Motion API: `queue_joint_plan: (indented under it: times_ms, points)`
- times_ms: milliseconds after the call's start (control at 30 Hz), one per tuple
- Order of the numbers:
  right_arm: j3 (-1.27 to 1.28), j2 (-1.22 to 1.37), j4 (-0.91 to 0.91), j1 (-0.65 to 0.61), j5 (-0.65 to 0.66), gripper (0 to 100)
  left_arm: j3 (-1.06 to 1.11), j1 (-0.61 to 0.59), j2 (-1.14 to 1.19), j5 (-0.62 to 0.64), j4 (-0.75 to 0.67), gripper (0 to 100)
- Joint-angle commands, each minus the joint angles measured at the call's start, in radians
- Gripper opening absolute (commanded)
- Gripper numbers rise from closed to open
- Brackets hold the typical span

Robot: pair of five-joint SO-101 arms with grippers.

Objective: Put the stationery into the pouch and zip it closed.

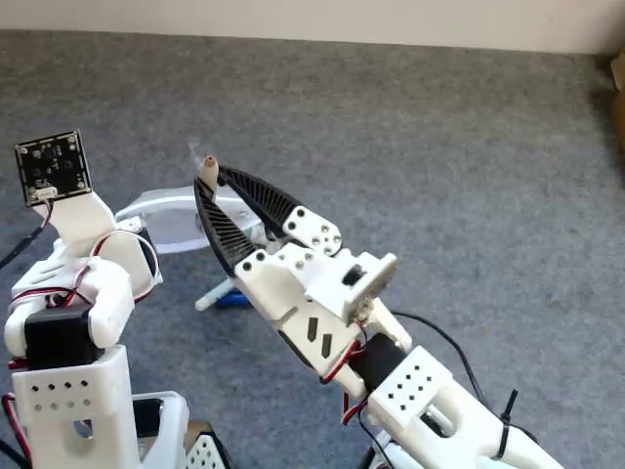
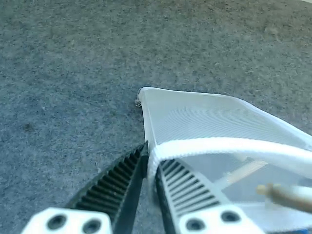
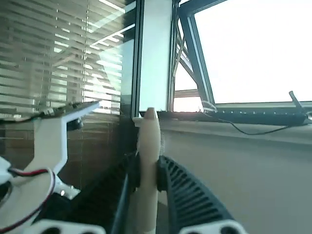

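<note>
High view, from the arm bases outward: a blue item [image 1: 232, 299] lies on the grey surface [image 1: 469, 147] beneath the right arm. It is mostly hidden, and it is probably more of the stationery.

Just past it, the right hand [image 1: 209, 186] has its black ribbed fingers closed on a cream pen [image 1: 207, 172]. The pen's long axis runs with the fingers, and its end sticks out beyond their tips toward the far-left part of the surface. The right wrist view shows the pen standing against window and blinds, so I judge that this hand is tilted upward and the pen points up, not down at the surface.

Under those fingers lies the white mesh pouch [image 2: 209, 117], stretching across toward the left arm. The left hand [image 2: 148, 158] is pinched shut on the white band at the pouch's rim, near one corner, and holds the mouth up. In the left wrist view a cream rod end shows by the mesh. Whether it is inside the pouch or above it, I cannot tell.

The coming move turns on this: the pouch mouth sits below the pen and a little nearer than its end. The right arm, already over the mouth, would need to tip the pen downward along its own axis while the left hand keeps the rim lifted.
</note>
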Motion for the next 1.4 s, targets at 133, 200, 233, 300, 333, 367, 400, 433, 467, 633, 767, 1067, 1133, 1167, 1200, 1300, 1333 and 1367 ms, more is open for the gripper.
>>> queue_joint_plan:
  times_ms: [133,200,233,300,333,367,400,433,467,633,767,1067,1133,1167,1200,1300,1333,1367]
  points:
    - [0.071,0.001,-0.03,0.007,0.014,0.5,-0.042,0.016,-0.001,-0.008,-0.018,1]
    - [0.091,0.001,-0.03,0.007,0.014,0.5,-0.042,0.016,-0.001,-0.008,-0.018,1]
    - [0.101,0.001,-0.03,0.007,0.014,0.5,-0.042,0.016,-0.001,-0.008,-0.018,1]
    - [0.119,0.001,-0.025,0.007,0.014,0.5,-0.042,0.016,-0.001,-0.008,-0.018,1]
    - [0.128,0.001,-0.024,0.007,0.014,0.5,-0.042,0.016,-0.001,-0.008,-0.018,1]
    - [0.136,0.001,-0.024,0.007,0.014,0.5,-0.042,0.016,-0.001,-0.008,-0.018,1]
    - [0.14,0.001,-0.024,0.005,0.014,0.5,-0.042,0.016,-0.001,-0.008,-0.018,1]
    - [0.142,0.001,-0.024,0.005,0.014,0.6,-0.042,0.016,-0.001,-0.009,-0.018,1]
    - [0.142,-0.001,-0.022,0.005,0.014,0.6,-0.042,0.016,-0.001,-0.009,-0.018,1]
    - [0.143,-0.007,-0.021,0.005,0.014,8.2,-0.042,0.016,-0.001,-0.009,-0.018,1]
    - [0.136,-0.008,0.105,-0.025,0.012,15.1,-0.042,0.016,-0.001,-0.009,-0.018,1]
    - [0.137,-0.008,0.151,-0.059,0.012,15.2,-0.041,0.016,-0.001,-0.009,-0.018,1]
    - [0.14,-0.008,0.151,-0.059,0.012,15.2,-0.041,0.016,-0.001,-0.009,-0.018,1]
    - [0.14,-0.008,0.151,-0.059,0.012,15.2,-0.041,0.016,-0.001,-0.009,-0.018,1]
    - [0.14,-0.01,0.151,-0.059,0.012,15.2,-0.039,0.016,-0.001,-0.009,-0.018,1]
    - [0.14,-0.013,0.153,-0.056,0.012,15.2,-0.016,0.016,-0.001,-0.011,-0.025,1]
    - [0.142,-0.024,0.153,-0.056,0.012,15.2,-0.015,0.016,-0.001,-0.011,-0.025,1]
    - [0.142,-0.042,0.154,-0.058,0.012,15.2,-0.01,0.016,-0.001,-0.011,-0.025,1]
